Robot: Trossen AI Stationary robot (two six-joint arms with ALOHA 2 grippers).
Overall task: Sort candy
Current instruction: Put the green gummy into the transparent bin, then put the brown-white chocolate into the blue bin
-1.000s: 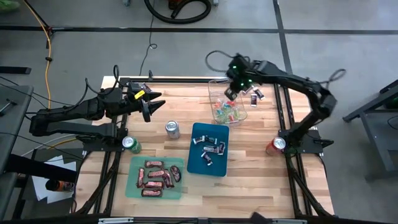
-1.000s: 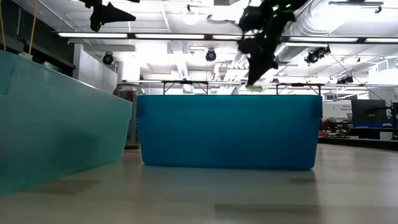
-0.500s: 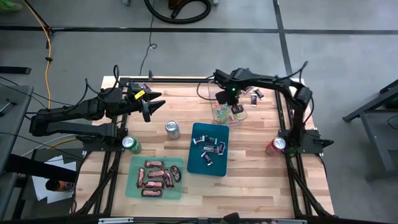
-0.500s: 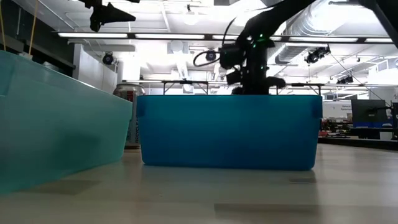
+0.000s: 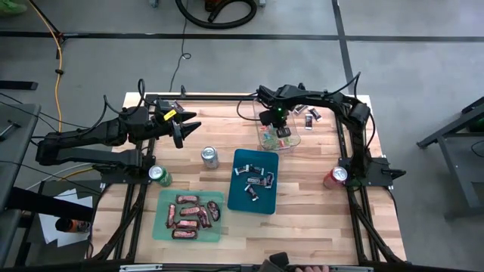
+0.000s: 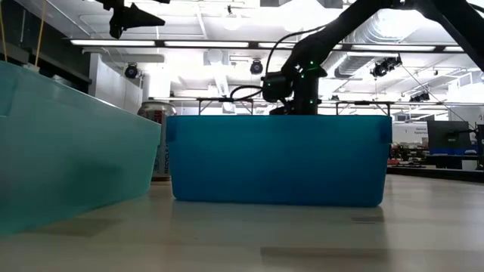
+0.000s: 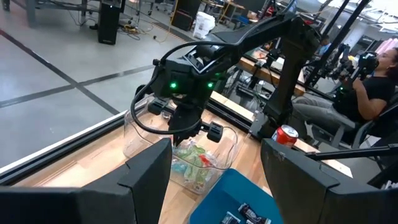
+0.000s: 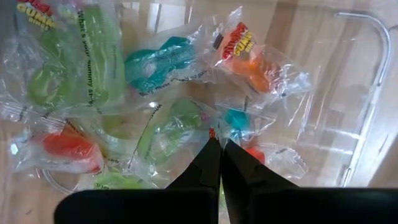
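Clear-wrapped green, orange and teal candy (image 8: 155, 62) fills the tub (image 8: 367, 93).

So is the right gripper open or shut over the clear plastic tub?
Shut: right gripper fingertips meet above the wrapped gummies.

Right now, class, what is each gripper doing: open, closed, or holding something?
Left gripper: open, holding nothing, raised over the table's left side.
Right gripper: closed, down inside the clear container among the wrapped gummy candies; whether it pinches a wrapper cannot be told.
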